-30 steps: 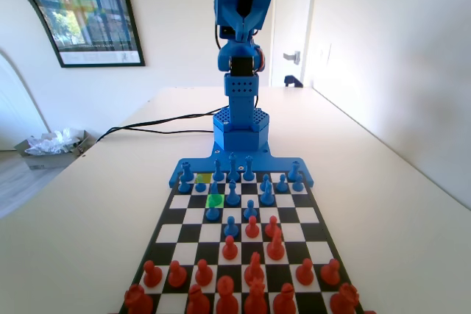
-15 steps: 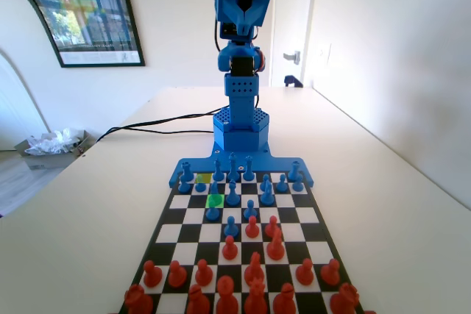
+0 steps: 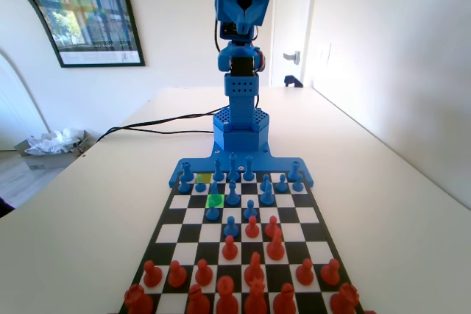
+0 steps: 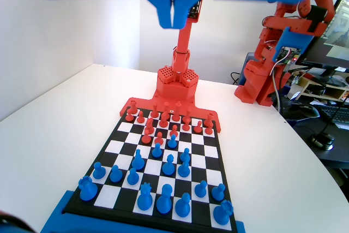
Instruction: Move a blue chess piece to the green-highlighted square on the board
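The hand [image 4: 173, 17] hangs high above the board [image 3: 184, 215], closed and empty. A small blue pawn [image 3: 213, 210] with a round head stands just in front of the bright green square [image 3: 215, 200].

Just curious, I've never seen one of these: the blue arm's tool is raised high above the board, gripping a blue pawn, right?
Not quite. The tool is raised high above the board, but the wrist view shows its jaws closed together with nothing between them; it holds no pawn.
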`<state>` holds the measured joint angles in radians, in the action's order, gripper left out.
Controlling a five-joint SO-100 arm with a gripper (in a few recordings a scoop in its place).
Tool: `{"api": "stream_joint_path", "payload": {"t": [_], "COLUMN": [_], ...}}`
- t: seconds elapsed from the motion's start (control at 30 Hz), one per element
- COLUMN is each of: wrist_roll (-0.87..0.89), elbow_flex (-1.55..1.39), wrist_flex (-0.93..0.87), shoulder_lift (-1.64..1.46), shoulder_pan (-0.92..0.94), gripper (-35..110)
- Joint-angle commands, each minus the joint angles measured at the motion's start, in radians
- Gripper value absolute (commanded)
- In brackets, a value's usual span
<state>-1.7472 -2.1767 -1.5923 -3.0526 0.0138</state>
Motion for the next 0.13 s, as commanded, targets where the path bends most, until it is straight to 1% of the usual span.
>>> {"api": "stream_joint_path", "payload": {"t": [0.0, 0.1], "wrist_roll": [-0.008, -0.008], "elbow_flex": [-0.002, -0.002], "wrist_flex": [0.017, 0.017], "shoulder_lift": [-0.003, -0.003], "shoulder_pan": [0.006, 0.006], "gripper": [2, 2]}}
